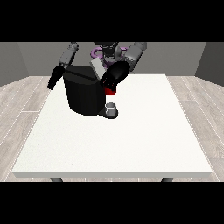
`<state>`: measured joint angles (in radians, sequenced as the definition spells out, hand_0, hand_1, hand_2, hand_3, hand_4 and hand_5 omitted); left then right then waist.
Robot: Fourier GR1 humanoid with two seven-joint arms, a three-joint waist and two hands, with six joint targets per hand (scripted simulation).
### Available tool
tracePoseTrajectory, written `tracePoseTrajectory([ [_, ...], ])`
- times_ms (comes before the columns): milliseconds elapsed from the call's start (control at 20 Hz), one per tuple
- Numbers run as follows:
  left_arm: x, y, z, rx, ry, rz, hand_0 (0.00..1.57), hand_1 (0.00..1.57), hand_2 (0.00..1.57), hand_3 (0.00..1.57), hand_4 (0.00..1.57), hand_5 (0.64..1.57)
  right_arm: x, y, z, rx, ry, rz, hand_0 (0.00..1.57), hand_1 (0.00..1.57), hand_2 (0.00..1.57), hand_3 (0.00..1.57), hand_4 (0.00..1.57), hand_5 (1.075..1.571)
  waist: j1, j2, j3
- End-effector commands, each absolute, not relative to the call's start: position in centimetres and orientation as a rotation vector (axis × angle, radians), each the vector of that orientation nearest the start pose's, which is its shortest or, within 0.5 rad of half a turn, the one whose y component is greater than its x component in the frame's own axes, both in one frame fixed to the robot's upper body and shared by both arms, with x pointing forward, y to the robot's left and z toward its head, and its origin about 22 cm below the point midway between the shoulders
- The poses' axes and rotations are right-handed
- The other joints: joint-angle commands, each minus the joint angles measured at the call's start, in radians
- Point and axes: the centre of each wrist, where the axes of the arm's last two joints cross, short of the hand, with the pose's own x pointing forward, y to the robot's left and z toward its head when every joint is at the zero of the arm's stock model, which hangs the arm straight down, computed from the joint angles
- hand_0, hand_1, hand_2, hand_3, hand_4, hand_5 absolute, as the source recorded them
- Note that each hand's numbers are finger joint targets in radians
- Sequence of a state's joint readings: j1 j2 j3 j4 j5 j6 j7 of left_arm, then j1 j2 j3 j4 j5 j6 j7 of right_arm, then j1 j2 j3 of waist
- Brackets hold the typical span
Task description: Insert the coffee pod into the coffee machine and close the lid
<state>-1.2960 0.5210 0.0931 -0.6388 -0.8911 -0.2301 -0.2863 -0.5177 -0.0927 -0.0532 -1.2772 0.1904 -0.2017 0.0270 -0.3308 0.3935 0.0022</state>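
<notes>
The black coffee machine (83, 94) stands on the white table (131, 140) at the back left of centre. Its grey lid (97, 68) is tilted up. The hand at the view's right (114, 76) hovers at the machine's upper front corner, just below the raised lid and above a red thing at the machine (110, 91). Whether it holds anything is hidden. A small grey thing (111, 106) sits on the machine's low front base. The hand at the view's left (54, 79) hangs open beside the machine's left side, apart from it.
The table's front edge (113, 174) runs along the bottom of the scene. The robot's torso (107, 51) is right behind the machine. Wooden floor surrounds the table.
</notes>
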Motion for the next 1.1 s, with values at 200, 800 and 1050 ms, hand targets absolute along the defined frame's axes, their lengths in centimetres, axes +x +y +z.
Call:
tracePoseTrajectory([
  [200, 45.5, 26.9, 31.6, 1.037, -1.748, -1.198, 0.00, 0.00, 0.62, 0.49, 0.00, 1.571, 36.2, -20.5, 8.2, -0.291, -1.771, 0.141, 0.00, 0.00, 0.00, 0.00, 0.12, 1.571, 0.005, 0.029, -0.0017],
  [800, 45.9, 27.9, 25.0, 0.914, -1.639, -1.206, 0.00, 0.00, 0.00, 0.15, 0.00, 1.571, 33.7, -21.0, 3.4, -0.283, -1.649, 0.080, 0.00, 0.00, 0.00, 0.00, 0.00, 1.571, 0.085, -0.114, -0.0019],
  [1050, 45.9, 23.1, 18.5, 0.727, -1.559, -1.267, 0.00, 0.00, 0.00, 0.00, 0.00, 1.571, 31.0, -21.8, -2.0, -0.295, -1.535, 0.062, 0.00, 0.00, 0.00, 0.00, 0.00, 1.571, 0.161, -0.261, -0.0015],
])
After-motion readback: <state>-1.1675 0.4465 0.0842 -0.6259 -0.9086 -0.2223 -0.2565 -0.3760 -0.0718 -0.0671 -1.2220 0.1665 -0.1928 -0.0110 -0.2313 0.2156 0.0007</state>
